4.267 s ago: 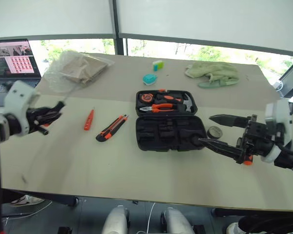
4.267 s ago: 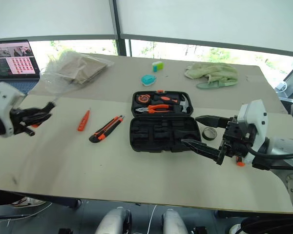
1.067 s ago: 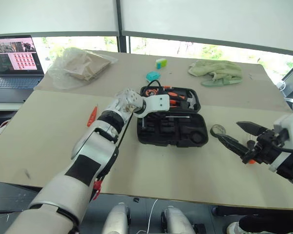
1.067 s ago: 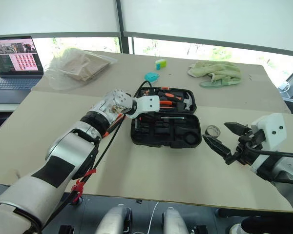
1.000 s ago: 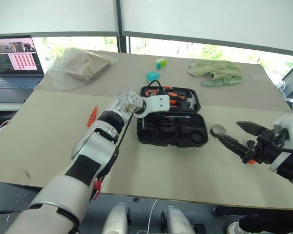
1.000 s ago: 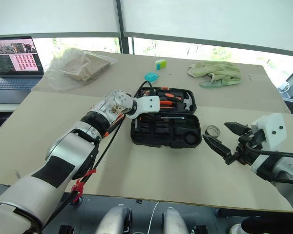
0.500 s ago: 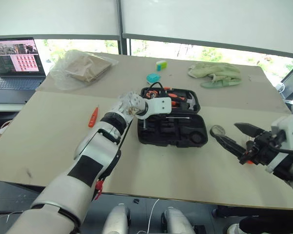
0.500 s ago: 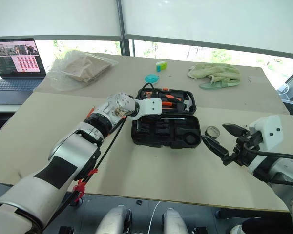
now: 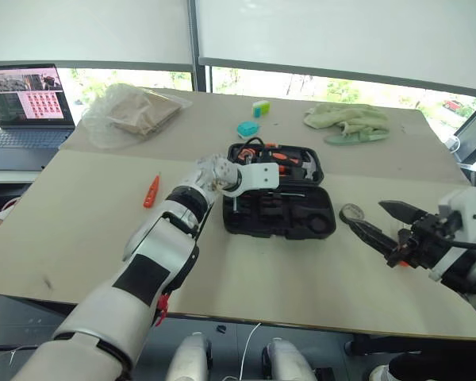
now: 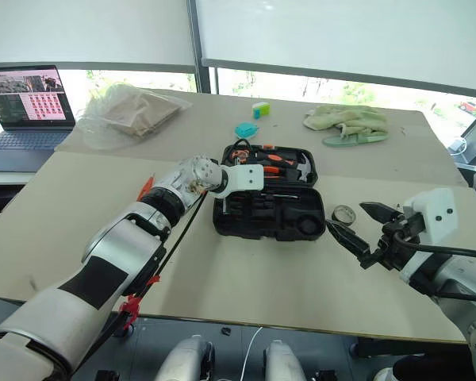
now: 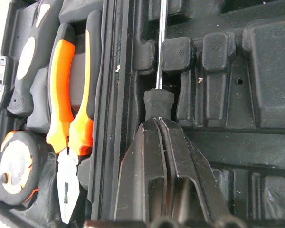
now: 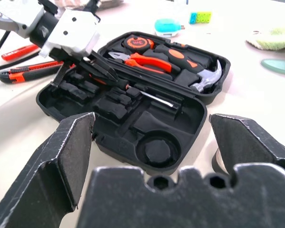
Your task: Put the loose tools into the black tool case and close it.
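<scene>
On the bench [image 9: 79, 238], going left to right: one laptop [image 9: 20, 107] at the far left corner, one clear plastic bag [image 9: 131, 111] of tan material beside it, one small slim orange screwdriver [image 9: 151, 190] lying alone toward the left edge, and one black-and-orange utility knife [image 12: 31, 71] just to the left of the case, partly hidden under the left arm in the head views. One black tool case [image 9: 278, 198] lies open at the middle of the bench, lid half toward the far edge. The lid holds one tape measure [image 11: 19, 166], one pair of orange-handled pliers [image 11: 69, 118] and one hammer [image 12: 206, 78].

The left gripper [image 11: 159, 124] reaches into the near half of the case at its left end, fingers [image 11: 147, 161] pressed together on the black handle end of one screwdriver [image 11: 158, 71], whose steel shaft runs along a slot next to the hinge.

Beyond the case, toward the far edge, are one teal object [image 9: 247, 128] and one small green-and-blue block [image 9: 259, 105]; one green cloth [image 9: 345, 121] lies toward the far right corner. One small dark tape roll [image 9: 351, 213] lies just to the right of the case. The right gripper [image 9: 381, 222] hovers near the right edge, fingers spread wide and empty, the tape roll just beside their tips and the case a little to their left.
</scene>
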`<state>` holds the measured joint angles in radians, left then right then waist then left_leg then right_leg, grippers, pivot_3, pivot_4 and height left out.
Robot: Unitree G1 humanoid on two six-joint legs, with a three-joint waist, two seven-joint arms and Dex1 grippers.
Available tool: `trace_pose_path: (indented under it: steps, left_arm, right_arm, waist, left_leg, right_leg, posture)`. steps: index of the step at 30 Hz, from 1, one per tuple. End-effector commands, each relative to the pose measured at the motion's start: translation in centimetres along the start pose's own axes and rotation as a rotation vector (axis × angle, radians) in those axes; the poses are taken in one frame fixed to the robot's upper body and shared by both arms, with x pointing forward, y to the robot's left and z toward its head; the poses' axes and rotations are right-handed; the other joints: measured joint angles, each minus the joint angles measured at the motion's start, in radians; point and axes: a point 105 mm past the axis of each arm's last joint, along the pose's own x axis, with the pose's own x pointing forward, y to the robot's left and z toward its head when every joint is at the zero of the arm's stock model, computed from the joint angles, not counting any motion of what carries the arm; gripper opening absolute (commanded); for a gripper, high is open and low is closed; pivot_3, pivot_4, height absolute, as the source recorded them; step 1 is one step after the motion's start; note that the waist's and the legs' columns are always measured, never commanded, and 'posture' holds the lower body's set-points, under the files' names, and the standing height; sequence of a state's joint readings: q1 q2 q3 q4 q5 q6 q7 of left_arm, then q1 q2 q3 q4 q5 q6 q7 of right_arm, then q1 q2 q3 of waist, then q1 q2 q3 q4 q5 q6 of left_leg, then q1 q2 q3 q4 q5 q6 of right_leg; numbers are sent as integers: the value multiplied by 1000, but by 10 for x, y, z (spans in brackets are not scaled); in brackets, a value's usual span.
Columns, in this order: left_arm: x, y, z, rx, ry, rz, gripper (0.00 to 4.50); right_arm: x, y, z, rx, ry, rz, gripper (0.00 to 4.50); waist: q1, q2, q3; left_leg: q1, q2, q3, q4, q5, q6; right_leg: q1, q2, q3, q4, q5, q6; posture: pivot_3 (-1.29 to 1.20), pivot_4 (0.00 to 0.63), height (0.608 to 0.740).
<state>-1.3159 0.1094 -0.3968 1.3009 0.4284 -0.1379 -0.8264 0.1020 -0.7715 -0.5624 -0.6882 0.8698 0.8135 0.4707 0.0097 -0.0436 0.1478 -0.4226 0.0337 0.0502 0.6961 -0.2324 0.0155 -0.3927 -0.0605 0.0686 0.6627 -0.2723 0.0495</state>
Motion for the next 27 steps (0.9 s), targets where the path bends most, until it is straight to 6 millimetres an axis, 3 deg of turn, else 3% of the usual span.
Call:
trace_pose_path:
  steps: [1, 2, 5, 7, 10, 12, 15, 18, 21, 23, 27]
  left_arm:
    - [-21, 16, 8, -192, -145, -22, 118]
    - [-31, 21, 16, -242, -229, -43, 118]
    - [-78, 35, 35, -342, -539, -127, 838]
    - [-115, 37, 31, -409, -646, -187, 1574]
    - [-172, 19, 31, -535, -780, -347, 2670]
    - [-196, 3, 34, -521, -828, -400, 3368]
    - [-217, -19, 35, -519, -824, -460, 4477]
    - [-227, -36, 37, -488, -797, -500, 4477]
    - [-229, -46, 37, -446, -766, -522, 4477]
    - [-229, -49, 37, -432, -750, -537, 4477]
    - [-226, -53, 36, -398, -733, -540, 4477]
  right_arm:
    - [-2, -4, 6, -25, -18, -20, 4500]
    - [-3, -5, 6, -26, -14, -29, 4500]
    - [-10, -9, 7, -24, -7, -64, 4500]
    - [-21, -12, 7, -20, 5, -97, 4500]
    - [-50, -17, 4, 5, 36, -174, 4500]
    - [-73, -19, -1, 40, 63, -226, 4500]
    - [-110, -19, -11, 91, 128, -309, 4500]
    - [-152, -23, -26, 153, 207, -438, 4500]
    - [-175, -24, -37, 195, 260, -503, 4500]
    - [-178, -27, -45, 219, 278, -522, 4500]
    - [-160, -35, -56, 232, 280, -471, 4500]
  waist:
    - [-2, 0, 0]
    - [-6, 0, 0]
    - [-17, 1, 0]
    - [-22, 3, 1]
    - [-28, 7, 1]
    - [-26, 10, 1]
    - [-6, 11, 0]
    - [5, 10, 0]
    - [-2, 10, 1]
    - [-11, 12, 0]
    - [-29, 12, 0]
  left_leg:
    - [0, 0, 0, 0, 0, 0]
    - [-1, 0, 0, 0, 0, 0]
    - [-10, 1, -1, -1, 0, 0]
    - [-12, 1, -5, -1, 0, 0]
    - [-13, 2, -8, -3, 0, 0]
    - [-13, 2, -9, -4, 0, 0]
    - [-13, 2, -12, -4, -1, 1]
    - [-12, 1, -13, -2, -1, 1]
    - [1, 3, -12, -3, -1, 1]
    - [2, 5, -11, -3, -1, 1]
    - [3, 9, -8, -4, 0, 1]
  right_leg:
    - [0, 0, 0, 0, 0, 0]
    - [-2, 0, 0, 0, 0, 0]
    - [-11, 1, 0, 1, 0, -1]
    - [-14, 1, 0, 2, 0, -1]
    - [-14, 1, 0, 1, 0, 0]
    - [-13, 1, -1, 1, 0, 0]
    - [-11, -1, -2, -1, -2, 2]
    - [-7, -1, -2, -4, -2, 2]
    - [6, -1, -1, -9, -6, 4]
    - [6, -1, 0, -11, -10, 0]
    - [6, 1, 1, -12, -8, -3]
  posture:
    - [0, 150, 740]
    - [0, 150, 740]
    - [0, 150, 740]
    - [0, 150, 740]
    - [0, 150, 740]
    - [0, 150, 740]
    - [0, 150, 740]
    - [0, 150, 740]
    - [0, 150, 740]
    - [0, 150, 740]
    - [0, 150, 740]
